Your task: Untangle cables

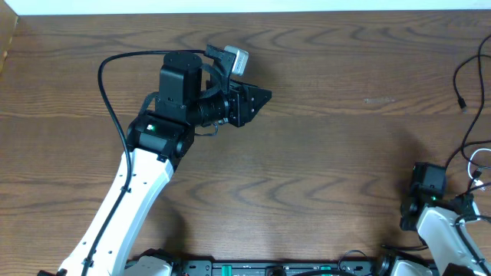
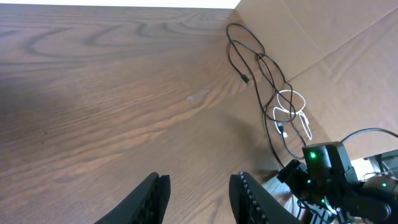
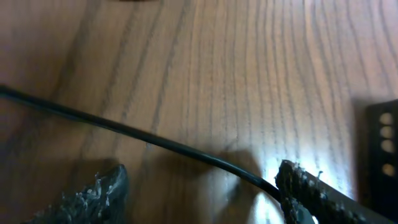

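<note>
Counter (image 1: 322, 153) is dark wood-grain with a matte finish, and a pale strip (image 1: 245, 6) runs along its far edge. Left arm (image 1: 146, 176) comes in from near-left. Left claw (image 2: 199, 199) hangs over mid-counter, fingers apart with nothing between them. Cables are at the right edge: black cables (image 2: 258, 62) lie in loose loops on the wood, and the white cable (image 2: 289, 107) is coiled just nearer, crossing a black strand. All of it sits close to a brown cardboard wall (image 2: 336, 50) bordering that side. Right arm (image 1: 430, 207) is near-right, beside the white coil. Right claw (image 3: 202, 199) is low over the wood, fingers wide apart, gripping nothing. A thin black cable (image 3: 155, 142) lies diagonally between them, running up to the right-hand fingertip (image 3: 311, 199). Can't tell if they touch, too blurred.
</note>
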`<state>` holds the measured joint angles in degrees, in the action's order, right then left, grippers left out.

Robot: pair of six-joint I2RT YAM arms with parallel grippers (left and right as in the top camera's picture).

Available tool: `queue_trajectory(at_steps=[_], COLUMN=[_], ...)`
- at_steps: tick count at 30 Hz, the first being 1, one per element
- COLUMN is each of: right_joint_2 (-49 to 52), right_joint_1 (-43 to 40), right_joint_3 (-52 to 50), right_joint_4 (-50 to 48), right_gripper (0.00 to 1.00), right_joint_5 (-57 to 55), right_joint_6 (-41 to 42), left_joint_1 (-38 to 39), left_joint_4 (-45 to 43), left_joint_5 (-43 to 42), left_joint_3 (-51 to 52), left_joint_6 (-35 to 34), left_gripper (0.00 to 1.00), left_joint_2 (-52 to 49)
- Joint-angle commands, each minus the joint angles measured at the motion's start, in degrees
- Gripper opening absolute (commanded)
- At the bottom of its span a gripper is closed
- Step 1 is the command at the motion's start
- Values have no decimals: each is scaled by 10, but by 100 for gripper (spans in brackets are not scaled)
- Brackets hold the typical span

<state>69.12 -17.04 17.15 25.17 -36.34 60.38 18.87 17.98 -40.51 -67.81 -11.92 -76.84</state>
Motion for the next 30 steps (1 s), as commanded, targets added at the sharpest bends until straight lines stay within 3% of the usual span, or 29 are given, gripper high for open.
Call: queue_trajectory(at_steps=[1,7,11,14,18,22,27,29,30], right_joint_2=[18,18,18,18,18,18,18,18,18], right_joint_1=[-2,-2,-2,-2,-2,-2,-2,-2,-2], right_joint_3=[-47,-64,-73,-73,-73,-73,-73,-73,-73], right_joint_4=[-17,-47,-57,-56,-57,-49,-14,21,32], right_gripper=[73,66,75,76,67,68,82,99,99], right_joint_5=[92,129,163,182,221,239,397,480,496], right_joint_6=[-9,0,0,0,0,-2,-2,-2,-2], left_joint_1=[2,2,2,2,2,2,2,2,2], left_joint_4=[0,0,0,2,6,9,10,10,10], left_joint_5=[1,1,1,1,1,1,1,1,1], left_joint_3=[-8,-8,-8,-8,-8,-8,-8,-8,-8], left_joint_6=[10,10,10,10,10,10,10,10,10], left_gripper=[37,37,37,37,37,37,37,37,37], left_joint_2=[-3,-3,-3,-3,-3,-3,-3,-3,-3])
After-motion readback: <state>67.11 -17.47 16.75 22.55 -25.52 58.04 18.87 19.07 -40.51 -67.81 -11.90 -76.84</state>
